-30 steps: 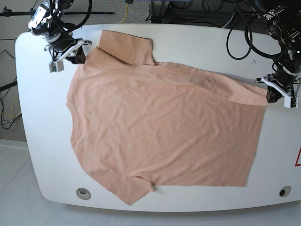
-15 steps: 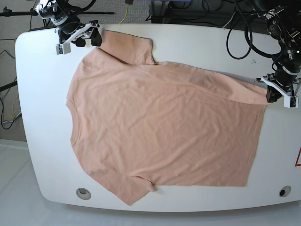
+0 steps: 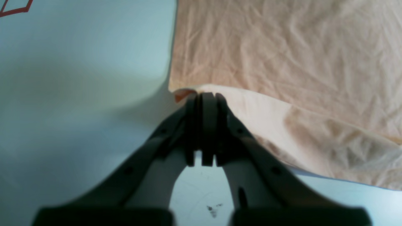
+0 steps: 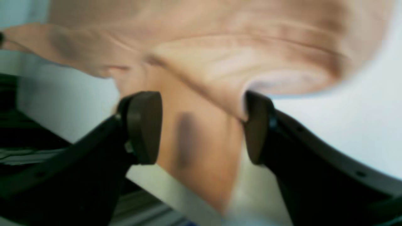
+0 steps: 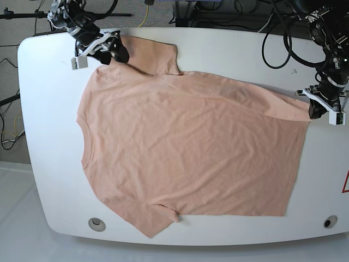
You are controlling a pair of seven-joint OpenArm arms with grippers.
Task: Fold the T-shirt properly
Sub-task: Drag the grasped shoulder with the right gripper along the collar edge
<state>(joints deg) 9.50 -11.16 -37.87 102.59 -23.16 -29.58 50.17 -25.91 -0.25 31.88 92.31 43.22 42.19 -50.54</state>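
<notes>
Left wrist view: the left gripper (image 3: 202, 97) has its jaws pressed together, pinching a hem corner of the T-shirt (image 3: 282, 56), which spreads ahead and to the right over the table (image 3: 78, 62).

Right wrist view: the right gripper (image 4: 202, 125) has its jaws spread, with a sleeve fold lying between them but not clamped.

Base view: the T-shirt (image 5: 191, 147) lies mostly spread, its long axis running across the table (image 5: 49, 136), with one hem corner held up. The right gripper (image 5: 98, 48) sits at the far sleeve, the left gripper (image 5: 323, 106) at the opposite hem corner, so each arm has its own end.
</notes>
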